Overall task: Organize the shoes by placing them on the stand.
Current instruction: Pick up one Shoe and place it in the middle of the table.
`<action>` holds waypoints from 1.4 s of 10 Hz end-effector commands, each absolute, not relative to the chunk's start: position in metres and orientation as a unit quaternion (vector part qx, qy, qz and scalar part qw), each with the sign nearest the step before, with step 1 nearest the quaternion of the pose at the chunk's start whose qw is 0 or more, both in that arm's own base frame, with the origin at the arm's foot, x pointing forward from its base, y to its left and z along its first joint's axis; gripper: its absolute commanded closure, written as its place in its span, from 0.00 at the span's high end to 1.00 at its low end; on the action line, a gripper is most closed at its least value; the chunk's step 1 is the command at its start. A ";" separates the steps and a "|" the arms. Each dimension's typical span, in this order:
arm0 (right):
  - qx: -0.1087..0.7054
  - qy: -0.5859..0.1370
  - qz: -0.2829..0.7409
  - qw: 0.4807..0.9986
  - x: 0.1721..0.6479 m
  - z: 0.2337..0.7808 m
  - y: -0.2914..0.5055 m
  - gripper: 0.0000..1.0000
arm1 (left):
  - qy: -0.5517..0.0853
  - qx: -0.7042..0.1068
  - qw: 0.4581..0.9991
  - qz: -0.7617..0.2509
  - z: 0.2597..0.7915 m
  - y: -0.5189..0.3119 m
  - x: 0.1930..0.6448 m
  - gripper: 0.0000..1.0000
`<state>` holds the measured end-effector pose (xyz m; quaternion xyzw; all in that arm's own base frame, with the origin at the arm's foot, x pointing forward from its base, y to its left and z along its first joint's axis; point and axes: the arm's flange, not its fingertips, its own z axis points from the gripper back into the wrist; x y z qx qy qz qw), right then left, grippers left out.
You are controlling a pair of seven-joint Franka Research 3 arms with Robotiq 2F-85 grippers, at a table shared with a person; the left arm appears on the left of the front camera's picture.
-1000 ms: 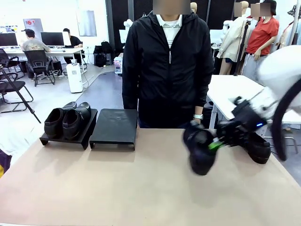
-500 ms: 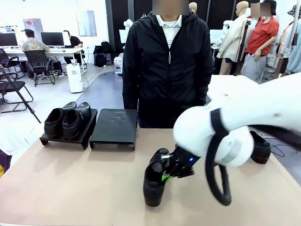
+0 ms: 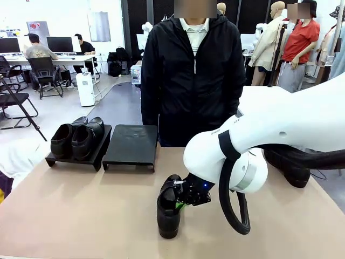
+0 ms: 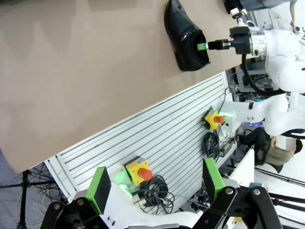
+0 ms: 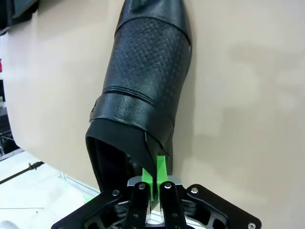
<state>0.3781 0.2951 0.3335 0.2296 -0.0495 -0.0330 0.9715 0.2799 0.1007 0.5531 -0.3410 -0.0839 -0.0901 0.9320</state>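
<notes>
Busy with shoe number three, by the look of it; pinching the held shoe by the back edge of its collar with the right gripper, green pads pressed together on a thin strip of leather and nothing more; toe aimed away from the robot's side, heel end at the grip, at the near middle of the table; resting on the top or riding just clear of it, cannot tell which. Idling beyond the near table edge with the left gripper, pads spread wide, gripping nothing. Already parked side by side on the left stand: two shoes, toes away from the robot; sitting bare just beside it, the right stand; waiting at the far right of the table, half hidden behind the right arm, the fourth shoe. Standing close behind both stands at the far side, a person.

Calling next, as a judgement only, for parting the pads and leaving the shoe on the table, once sure of its standing there; then moving off to the fourth shoe. Worth going gently with so thin a pinch; risking a swing or a slip otherwise; worth minding the parked pair too on the way in.
</notes>
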 end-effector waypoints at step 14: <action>0.337 -0.077 -0.078 0.935 0.295 0.490 -0.011 1.00 | -0.087 -0.351 0.927 -0.099 0.554 0.102 0.279 1.00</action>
